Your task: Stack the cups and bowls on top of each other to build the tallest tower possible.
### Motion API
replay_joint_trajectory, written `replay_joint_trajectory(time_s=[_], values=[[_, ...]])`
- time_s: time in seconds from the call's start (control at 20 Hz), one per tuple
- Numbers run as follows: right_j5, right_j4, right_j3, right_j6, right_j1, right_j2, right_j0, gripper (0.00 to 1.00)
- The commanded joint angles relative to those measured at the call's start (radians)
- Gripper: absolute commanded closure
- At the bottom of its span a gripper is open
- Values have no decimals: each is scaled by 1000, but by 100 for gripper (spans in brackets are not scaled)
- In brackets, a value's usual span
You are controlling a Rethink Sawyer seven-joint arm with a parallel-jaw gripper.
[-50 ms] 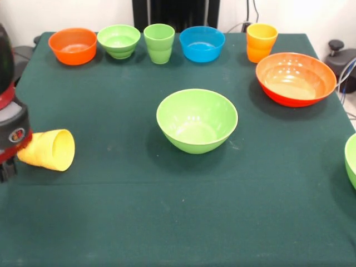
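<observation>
At the left edge, my gripper [22, 149] is beside the base of a yellow cup [51, 149]. The cup is tipped on its side with its mouth facing right, lying on the cloth. A large light green bowl [197, 119] sits upright mid-table. Along the far edge stand a small orange bowl [73, 45], a small green bowl [119, 40], a green cup [159, 43], a small blue bowl [202, 43] and an orange-yellow cup [261, 41]. A large orange-red bowl [296, 78] sits at the right. Another green bowl [351, 158] is cut off by the right edge.
A dark green cloth [167, 222] covers the table. The red and black arm [8, 100] fills the left edge. A black knobbed object [337, 53] and cables lie just off the table's far right corner.
</observation>
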Motion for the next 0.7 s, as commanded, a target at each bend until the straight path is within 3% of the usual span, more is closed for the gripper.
replay_joint_trajectory(time_s=[0.05, 0.35, 0.7], values=[[-28, -201, 31, -326, -70, 196, -103, 100], [52, -315, -87, -351, -86, 213, -206, 100], [86, -405, -82, -353, -143, 272, -241, 100]])
